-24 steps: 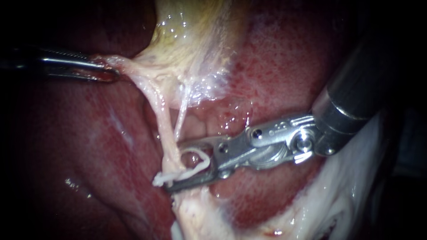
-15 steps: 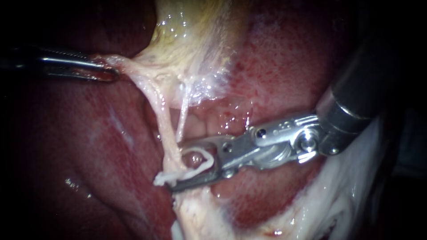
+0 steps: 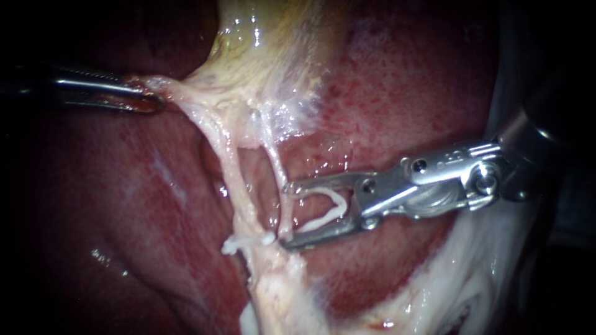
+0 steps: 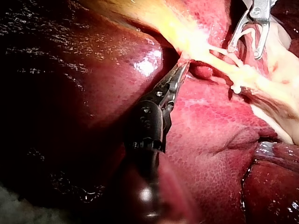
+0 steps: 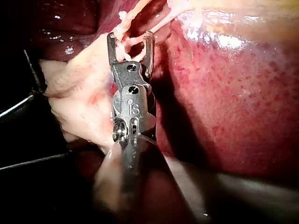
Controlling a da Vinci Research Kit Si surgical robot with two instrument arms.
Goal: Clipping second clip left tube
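1. left tube (image 3: pixel 228 167), a pale pinkish cord of tissue, runs steeply down from the yellowish gallbladder (image 3: pixel 267 49) to the pale fatty tissue (image 3: pixel 273 291) below, over the dark red liver (image 3: pixel 403 80). a closed white clip (image 3: pixel 245 241) already sits across its lower end.
2. my right instrument (image 3: pixel 287 214) comes in from the right and lies roughly crosswise to that cord. its hand stands wide: the two jaws are well apart and cradle a loaded white clip (image 3: pixel 339 201), an open v touching both jaws.
3. the relation that matters: the left tube lies just beyond the jaw tips, toward the view's left, and is not inside the mouth. what crosses the mouth at the tips is the thinner right tube (image 3: pixel 277 174). i cannot tell whether it is in front of the jaws or between them.
4. my left instrument (image 3: pixel 149 99) is farther off, up at the left. its hand is closed on a pale strand of tissue (image 3: pixel 171 90) at the gallbladder's neck, holding it stretched.
5. my judgement: the right hand is the one to advance, leftward along its own axis. it has to get past the thin tube so the left tube sits deep in the v above the closed clip. catching the right tube is the risk.
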